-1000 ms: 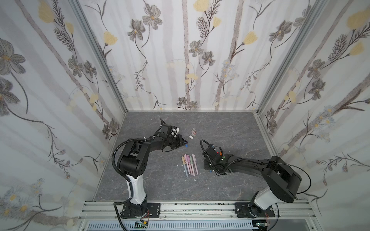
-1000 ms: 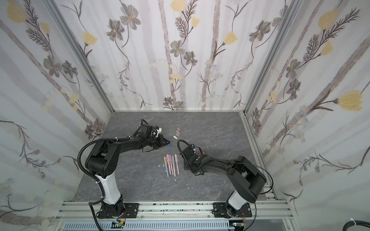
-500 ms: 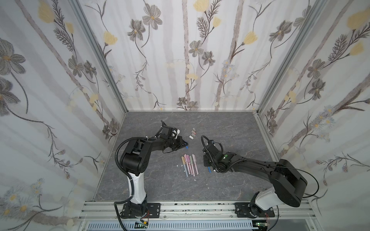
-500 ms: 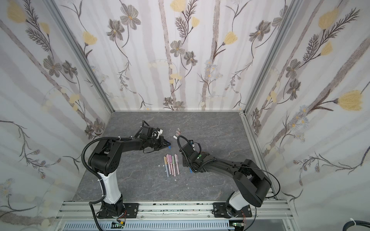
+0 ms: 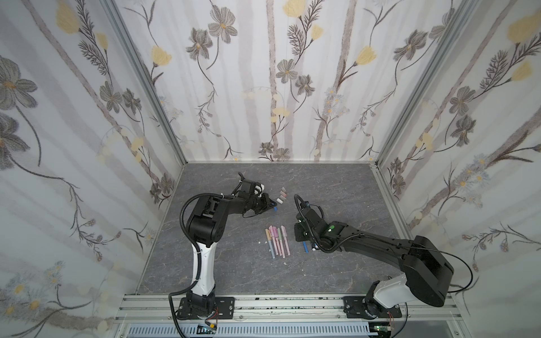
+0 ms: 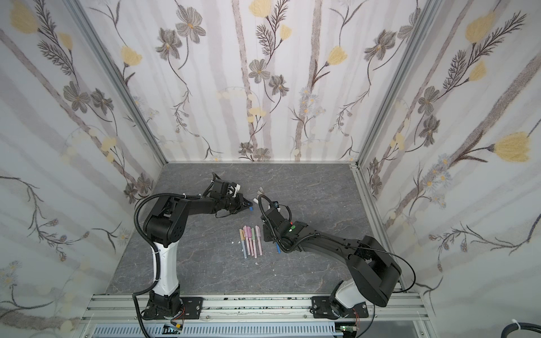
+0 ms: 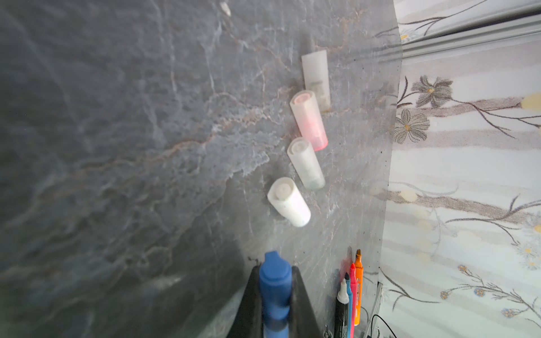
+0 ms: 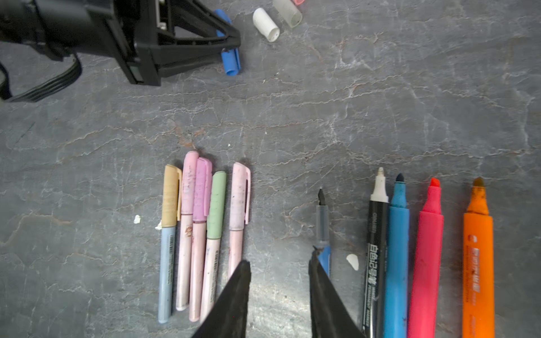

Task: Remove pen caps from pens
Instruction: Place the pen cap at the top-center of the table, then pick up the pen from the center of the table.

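Note:
My left gripper (image 7: 275,292) is shut on a blue pen cap (image 7: 274,281), held low over the table; both top views show it (image 5: 275,208) (image 6: 251,208). Beyond it, several loose pen caps lie in a row: white (image 7: 288,202), whitish (image 7: 306,164), pink (image 7: 308,120) and grey (image 7: 316,79). My right gripper (image 8: 279,266) is open and empty over bare table. One finger stands beside a thin uncapped blue pen (image 8: 322,222). Several capped pastel pens (image 8: 202,222) lie side by side on its other side.
Uncapped markers lie in a row past the thin blue pen: black-and-white (image 8: 376,248), blue (image 8: 398,248), red-pink (image 8: 427,248) and orange (image 8: 478,248). Small white specks (image 8: 352,261) dot the grey table (image 5: 336,187). Flowered walls close in the back and both sides.
My right gripper's jaws have spread wider and that arm has shifted a little toward the back. My left gripper has stayed near the row of caps, still holding the blue cap.

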Controlling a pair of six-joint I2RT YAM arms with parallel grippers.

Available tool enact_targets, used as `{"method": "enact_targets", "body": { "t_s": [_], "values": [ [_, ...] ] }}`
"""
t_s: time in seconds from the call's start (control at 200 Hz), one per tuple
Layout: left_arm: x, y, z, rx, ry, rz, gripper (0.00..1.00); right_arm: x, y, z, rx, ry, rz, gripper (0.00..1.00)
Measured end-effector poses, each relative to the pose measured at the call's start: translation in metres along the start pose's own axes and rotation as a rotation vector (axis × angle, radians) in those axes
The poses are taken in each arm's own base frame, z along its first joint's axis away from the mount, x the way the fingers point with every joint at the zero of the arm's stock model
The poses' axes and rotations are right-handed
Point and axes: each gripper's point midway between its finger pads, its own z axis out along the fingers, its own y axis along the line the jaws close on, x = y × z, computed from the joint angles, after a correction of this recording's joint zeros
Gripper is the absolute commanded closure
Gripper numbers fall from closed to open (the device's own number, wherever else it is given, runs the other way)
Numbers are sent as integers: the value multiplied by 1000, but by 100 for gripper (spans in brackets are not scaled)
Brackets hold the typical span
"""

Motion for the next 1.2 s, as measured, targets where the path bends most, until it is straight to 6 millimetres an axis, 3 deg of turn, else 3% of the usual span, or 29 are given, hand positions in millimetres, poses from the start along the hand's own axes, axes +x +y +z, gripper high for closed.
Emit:
{"method": "enact_targets", "body": {
  "t_s": [0.345, 0.57, 0.804, 0.909, 1.199],
  "values": [
    [-16, -3, 13, 45, -37, 17, 72, 15, 11, 15, -15, 42, -31, 63],
    [-21, -3, 11, 52, -51, 22, 69, 22, 22, 21, -38, 75, -50, 63],
    [-28, 4, -1, 40, -79, 9, 65, 23, 30, 20, -60, 79, -61, 63],
    [-29, 8, -8, 19, -90, 1, 64, 28, 30, 28, -52, 94, -66, 63],
    [-20, 15, -44, -33, -97, -25, 64, 42, 34, 43, -39, 143, -88, 65]
  ]
}}
